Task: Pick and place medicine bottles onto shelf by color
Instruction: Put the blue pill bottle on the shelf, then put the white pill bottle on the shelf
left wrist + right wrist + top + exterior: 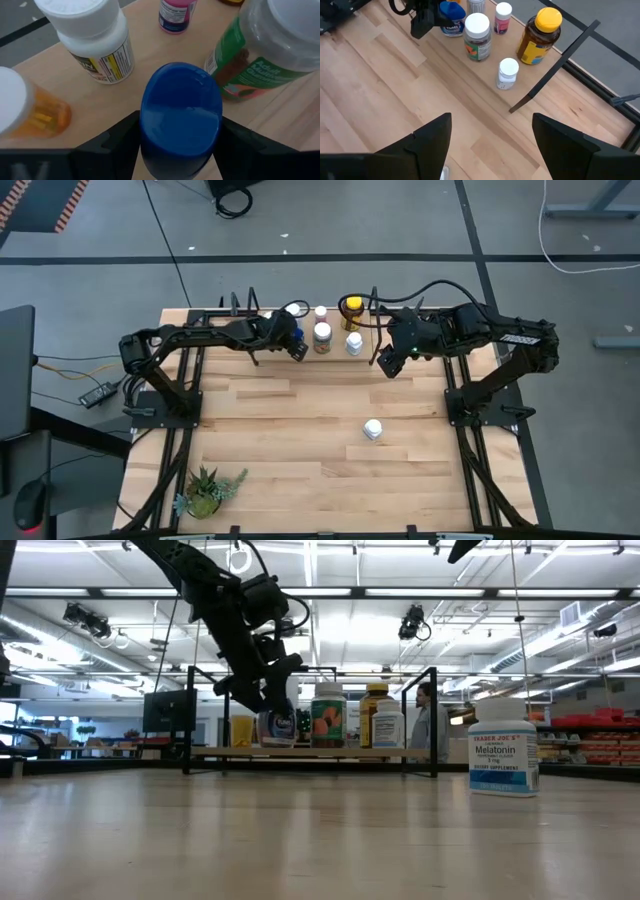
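My left gripper (pixel 180 150) is at the low wooden shelf (pixel 340 751) on the table's far side and is shut on a blue-capped bottle (pixel 181 112). Standing on the shelf around it are a white bottle (pixel 92 37), an orange bottle with a white cap (pixel 27 110), a green-labelled gummy bottle (pixel 265 45), a small pink one (pixel 175 15), an amber yellow-capped bottle (pixel 540 35) and a small white bottle (pixel 507 73). One more white bottle (pixel 373 430) stands alone on the tabletop. My right gripper (pixel 492 145) hovers open over the table beside the shelf's right end. My left gripper pinches the blue-capped bottle between its two fingers (pixel 117 142), one on each side of the body just under the blue cap (pixel 181 100). The fingers slant down from above and from the table's left. The bottle (pixel 278 727) stays upright at the shelf plank.
Black wire end frames (pixel 434 720) stand at both ends of the shelf. A potted green plant (pixel 205 492) sits at the table's near left corner. Bare tabletop lies between the shelf and the lone white bottle. A person (pixel 425 730) is in the room behind.
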You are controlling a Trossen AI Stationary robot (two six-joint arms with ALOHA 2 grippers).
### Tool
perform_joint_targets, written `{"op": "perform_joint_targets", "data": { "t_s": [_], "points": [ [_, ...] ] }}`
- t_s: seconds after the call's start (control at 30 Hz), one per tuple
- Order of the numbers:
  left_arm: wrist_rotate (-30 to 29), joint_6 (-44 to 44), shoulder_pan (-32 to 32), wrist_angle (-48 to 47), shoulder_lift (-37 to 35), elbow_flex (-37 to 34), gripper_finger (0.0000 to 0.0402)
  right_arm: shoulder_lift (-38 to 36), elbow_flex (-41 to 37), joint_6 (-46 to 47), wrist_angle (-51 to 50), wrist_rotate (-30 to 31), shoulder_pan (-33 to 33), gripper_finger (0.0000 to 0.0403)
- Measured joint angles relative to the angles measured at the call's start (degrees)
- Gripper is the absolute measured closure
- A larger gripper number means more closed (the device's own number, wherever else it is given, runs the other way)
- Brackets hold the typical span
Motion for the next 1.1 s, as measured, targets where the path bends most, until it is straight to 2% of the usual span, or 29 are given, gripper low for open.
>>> {"op": "perform_joint_targets", "data": {
  "t_s": [0.2, 0.7, 1.1],
  "points": [
    [0.0, 0.0, 0.0, -0.3, 0.0, -0.1, 0.0171, 0.0, 0.0, 0.5, 0.0, -0.2, 0.0, 0.012],
    [0.3, 5.3, 0.0, -1.7, 0.1, 0.2, 0.0099, 0.0, 0.0, 2.4, 0.0, -1.0, 0.1, 0.012],
    [1.4, 9.7, 0.0, -10.9, 0.0, 8.0, 0.0059, 0.0, 0.0, 2.9, 0.0, -1.0, 0.1, 0.012]
  ]
}}
